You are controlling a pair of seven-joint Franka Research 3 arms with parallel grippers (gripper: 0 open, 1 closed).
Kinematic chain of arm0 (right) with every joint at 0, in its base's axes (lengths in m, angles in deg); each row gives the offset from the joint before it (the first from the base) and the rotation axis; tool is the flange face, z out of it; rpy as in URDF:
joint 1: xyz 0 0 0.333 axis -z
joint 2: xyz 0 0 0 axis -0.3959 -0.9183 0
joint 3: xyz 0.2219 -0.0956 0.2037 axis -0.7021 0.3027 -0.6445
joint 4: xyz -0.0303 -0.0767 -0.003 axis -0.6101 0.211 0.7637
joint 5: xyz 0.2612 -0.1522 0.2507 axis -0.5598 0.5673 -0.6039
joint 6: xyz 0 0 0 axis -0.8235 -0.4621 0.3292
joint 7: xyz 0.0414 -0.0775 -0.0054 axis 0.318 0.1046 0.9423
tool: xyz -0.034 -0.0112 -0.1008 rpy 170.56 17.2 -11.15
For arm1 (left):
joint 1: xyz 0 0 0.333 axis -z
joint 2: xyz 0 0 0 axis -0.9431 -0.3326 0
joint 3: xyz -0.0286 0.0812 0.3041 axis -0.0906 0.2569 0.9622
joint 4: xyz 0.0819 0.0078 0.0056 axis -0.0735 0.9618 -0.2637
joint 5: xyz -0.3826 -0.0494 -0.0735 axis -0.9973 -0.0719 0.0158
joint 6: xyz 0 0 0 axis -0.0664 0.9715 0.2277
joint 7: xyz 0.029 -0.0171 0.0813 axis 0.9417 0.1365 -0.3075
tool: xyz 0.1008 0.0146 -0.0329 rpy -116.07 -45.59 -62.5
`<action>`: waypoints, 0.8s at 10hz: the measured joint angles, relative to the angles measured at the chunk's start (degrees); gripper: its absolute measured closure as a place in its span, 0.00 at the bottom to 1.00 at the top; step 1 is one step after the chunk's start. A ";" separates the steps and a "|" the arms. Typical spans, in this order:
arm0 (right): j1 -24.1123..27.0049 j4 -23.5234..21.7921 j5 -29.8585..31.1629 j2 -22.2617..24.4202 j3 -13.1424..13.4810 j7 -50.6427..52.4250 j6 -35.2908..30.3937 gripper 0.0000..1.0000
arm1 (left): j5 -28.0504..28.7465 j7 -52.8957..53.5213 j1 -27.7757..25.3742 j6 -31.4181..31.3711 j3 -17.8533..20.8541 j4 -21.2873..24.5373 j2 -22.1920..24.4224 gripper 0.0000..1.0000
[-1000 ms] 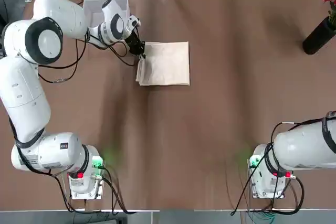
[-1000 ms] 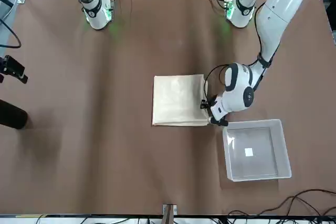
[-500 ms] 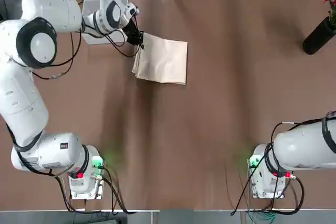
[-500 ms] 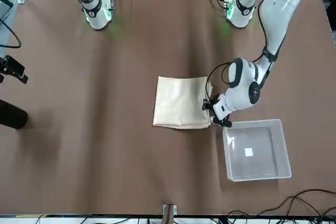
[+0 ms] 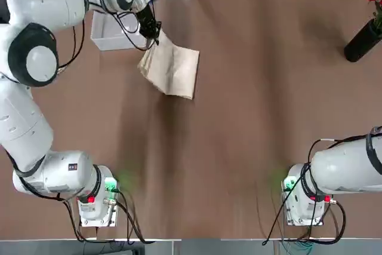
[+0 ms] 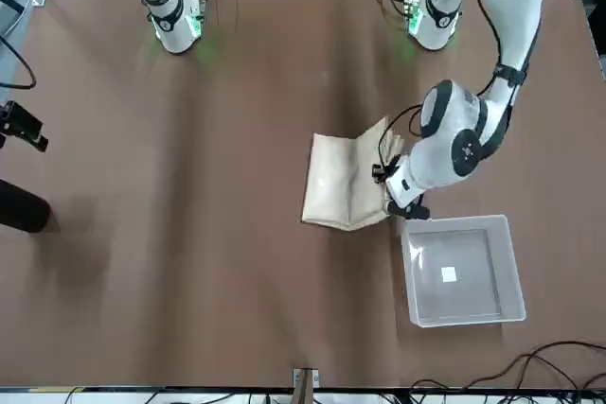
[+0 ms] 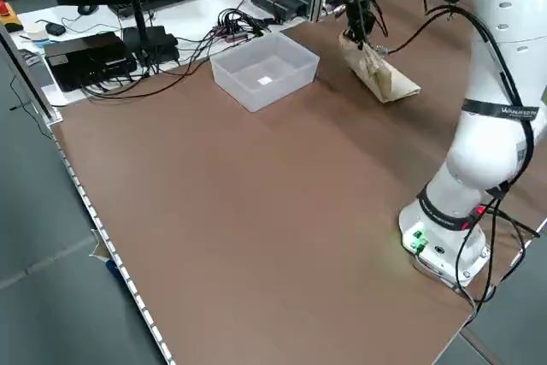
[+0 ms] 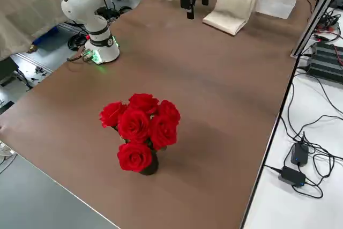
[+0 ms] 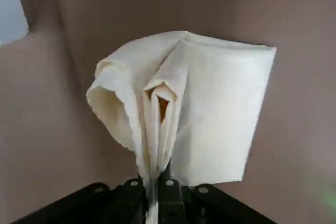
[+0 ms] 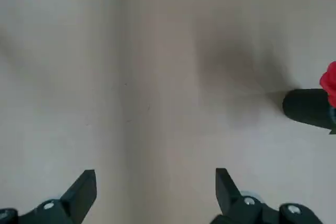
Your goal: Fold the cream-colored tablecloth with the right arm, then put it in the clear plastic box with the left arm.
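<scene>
The cream-colored tablecloth is folded into a small layered packet. One edge is lifted off the brown table and the opposite edge still rests on it. My left gripper is shut on the raised edge, and the left wrist view shows the layers pinched together where the fingers meet the tablecloth. The clear plastic box stands empty just beyond the left gripper, at the table's far left. My right gripper hangs open over bare table on the right side, apart from the tablecloth.
A black vase of red roses stands at the far right edge of the table. Cables and electronics lie on the white bench past the table's far edge. The right arm's base is at the near right.
The left gripper has risen with the tablecloth's edge. The tablecloth has slid left and now hangs tilted. The right arm has not moved.
</scene>
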 joint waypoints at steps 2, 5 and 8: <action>0.00 -0.01 -0.01 0.00 0.06 -0.10 -0.01 0.00 | 4.36 -8.72 5.96 0.00 0.06 -0.33 -1.26 0.93; -0.02 -0.04 -0.01 0.00 0.04 0.47 -0.22 0.00 | 7.37 -18.32 12.72 -0.68 0.20 -4.72 -7.11 0.93; -0.24 -0.06 -0.01 0.00 -0.13 1.12 -1.79 0.00 | 8.60 -24.54 15.02 -4.85 0.41 -10.85 -13.23 0.93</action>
